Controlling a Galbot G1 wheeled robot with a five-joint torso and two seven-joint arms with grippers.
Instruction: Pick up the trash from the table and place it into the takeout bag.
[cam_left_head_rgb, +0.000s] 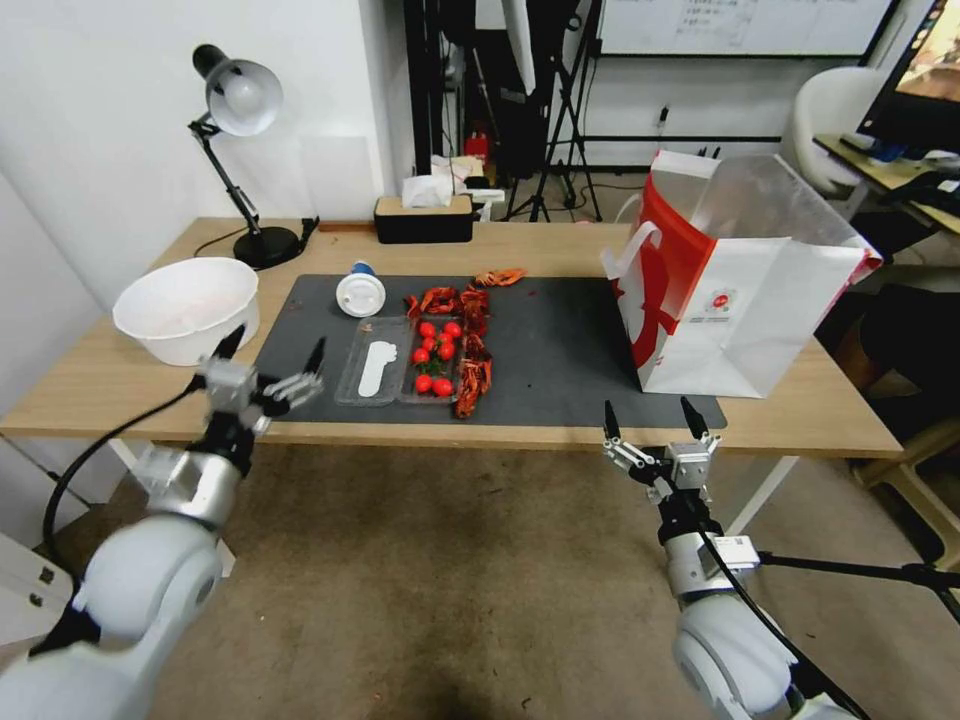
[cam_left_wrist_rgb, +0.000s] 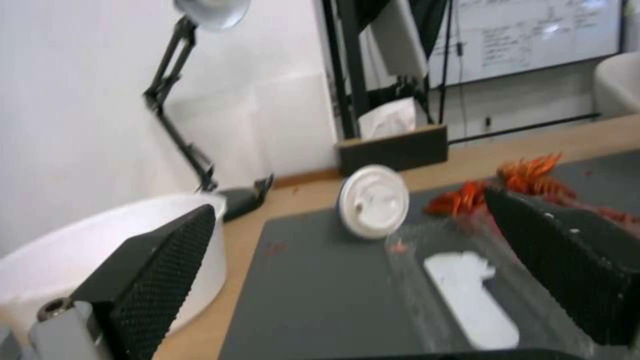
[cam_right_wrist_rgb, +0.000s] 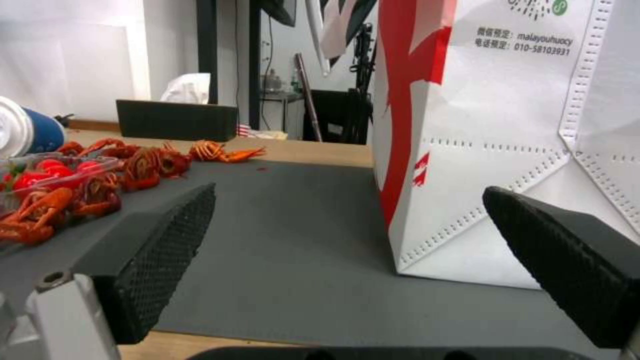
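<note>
Our left gripper (cam_left_head_rgb: 272, 358) hangs at the table's (cam_left_head_rgb: 560, 250) near edge, fingers spread wide and holding nothing. The white-lidded cup (cam_left_head_rgb: 360, 293) lies tipped over on the dark mat (cam_left_head_rgb: 560, 340), at about one o'clock from those fingers, just beyond the clear tray (cam_left_head_rgb: 374, 373) with its white spoon. Its long axis runs away from us — lid toward us, blue base toward twelve o'clock. Our right gripper (cam_left_head_rgb: 652, 420) waits at the near edge too, equally wide and empty, with the takeout bag (cam_left_head_rgb: 735, 290) standing at one o'clock from it. The cup sits well to the left, so we judge the left arm nearer — approach over the tray and pinch across the cup's sides.
</note>
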